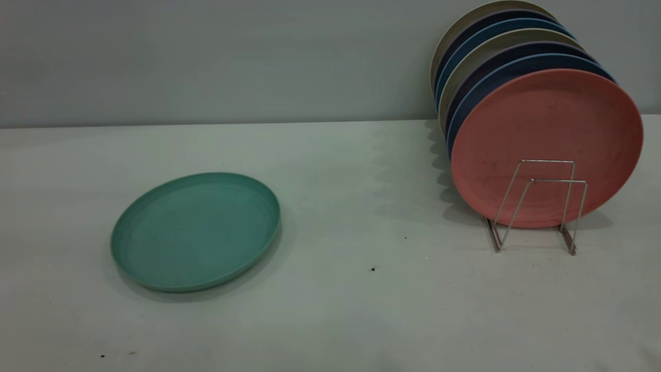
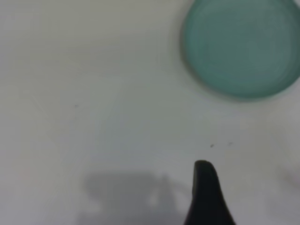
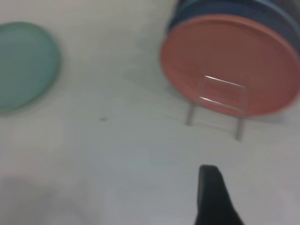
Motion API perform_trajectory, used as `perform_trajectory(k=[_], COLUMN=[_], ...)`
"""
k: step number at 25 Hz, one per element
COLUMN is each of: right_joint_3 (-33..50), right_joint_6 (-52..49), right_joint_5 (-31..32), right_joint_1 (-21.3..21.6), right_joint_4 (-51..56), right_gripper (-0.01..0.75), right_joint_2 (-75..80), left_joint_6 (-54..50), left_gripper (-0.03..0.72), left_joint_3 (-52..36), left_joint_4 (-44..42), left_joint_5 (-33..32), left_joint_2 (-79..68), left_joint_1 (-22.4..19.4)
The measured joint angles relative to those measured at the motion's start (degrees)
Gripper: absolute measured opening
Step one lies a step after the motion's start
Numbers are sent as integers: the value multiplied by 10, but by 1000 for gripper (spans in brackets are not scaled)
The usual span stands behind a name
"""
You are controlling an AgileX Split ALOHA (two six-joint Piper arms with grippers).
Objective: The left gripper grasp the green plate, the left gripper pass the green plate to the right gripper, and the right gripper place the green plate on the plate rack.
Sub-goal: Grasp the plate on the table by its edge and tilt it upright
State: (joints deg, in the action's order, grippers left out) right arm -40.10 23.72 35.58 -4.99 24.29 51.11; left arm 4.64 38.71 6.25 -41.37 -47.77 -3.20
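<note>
Presently flat on table at eight o'clock, round matte teal-green plate (image 1: 195,231); left jaws open, right part open; low rim risks slipping when pinched.

A pale table (image 1: 361,170) fills the scene, with a plain grey wall (image 1: 206,57) behind it. On the right side stands a row of plates on edge, all leaning the same way. Front of the row is a salmon-pink plate (image 1: 537,129), facing out. Tight behind it come dark blue plates (image 1: 508,62), then beige plates (image 1: 472,23) mixed in further back. A few small dark specks (image 1: 373,269) dot the tabletop near the middle and along the front edge.
</note>
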Motion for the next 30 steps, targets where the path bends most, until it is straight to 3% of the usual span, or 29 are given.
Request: perform_trajectory(k=[5,10,15,19,25,30], right_joint_3=[-29,-70,-134,-184,-225,-243], right_joint_6=[182,300,310,312,313,313], right_joint_5=[-26,-53,-54,-53,-47,-46], right_joint_1=[-19,-113,-194,-229,-236,-236], right_joint_4=[183,312,344,353,374,386], right_gripper=[462,462,462,462,462,462], right_joint_2=[111,234,369,446,518,564], left_joint_6=[25,58,68,76,92,183], left_gripper=[518,518,518,518,518,518], left_joint_3=[22,48,101,148,237,306], left_joint_4=[49,73,66,65,84,182], left_joint_5=[39,77,87,92,85,52], left_joint_2=[-96,-183,-287,-392,-577,-697], left_joint_1=[0,0,-1,-26,-91,-103])
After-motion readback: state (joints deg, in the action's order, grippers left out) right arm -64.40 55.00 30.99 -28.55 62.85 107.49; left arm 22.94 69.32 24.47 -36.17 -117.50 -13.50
